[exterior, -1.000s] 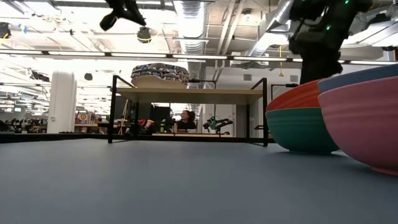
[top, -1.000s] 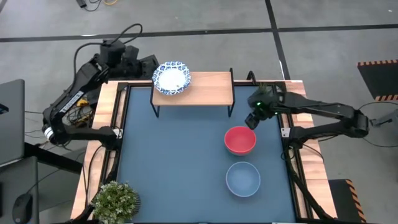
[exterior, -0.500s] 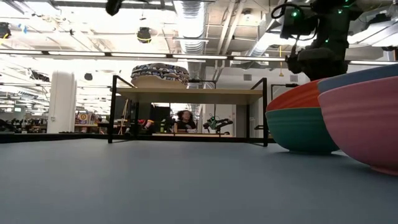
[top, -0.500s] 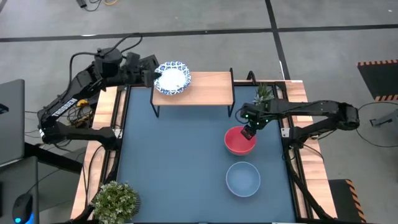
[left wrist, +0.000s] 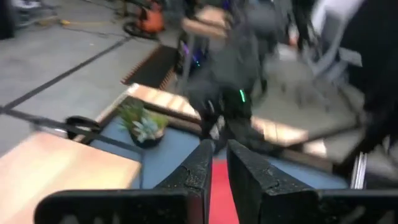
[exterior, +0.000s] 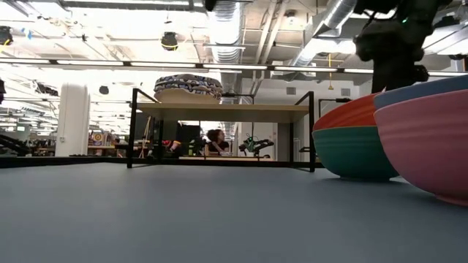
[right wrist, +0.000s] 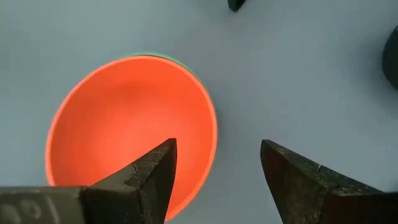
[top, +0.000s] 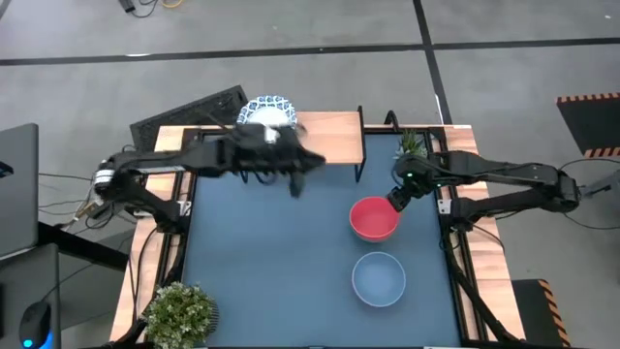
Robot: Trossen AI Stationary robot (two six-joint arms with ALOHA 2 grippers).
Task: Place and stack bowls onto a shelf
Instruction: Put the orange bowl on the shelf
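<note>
A white bowl with a blue lattice rim (top: 268,111) stands on the left end of the wooden shelf (top: 325,136); it also shows in the low view (exterior: 189,88). A red bowl (top: 373,218) sits nested in a green bowl (exterior: 349,152) on the table. A pale blue bowl (top: 378,278) lies nearer, nested in a pink one (exterior: 431,142). My right gripper (right wrist: 217,168) is open above the red bowl's (right wrist: 130,124) right rim, one finger over the inside, one outside. My left gripper (left wrist: 220,177) is shut and empty, in the air in front of the shelf (top: 295,184).
A potted plant (top: 179,310) stands at the near left corner and a small plant (top: 412,145) at the far right by the shelf's leg. The blue mat (top: 262,262) left of the bowls is bare. My left arm (top: 194,160) stretches across the shelf's front.
My left arm has swung from behind the shelf's far left corner toward the table's right and near edges, out over the mat in front of the shelf. My right gripper has gone toward the near edge, to the red bowl's right rim.
</note>
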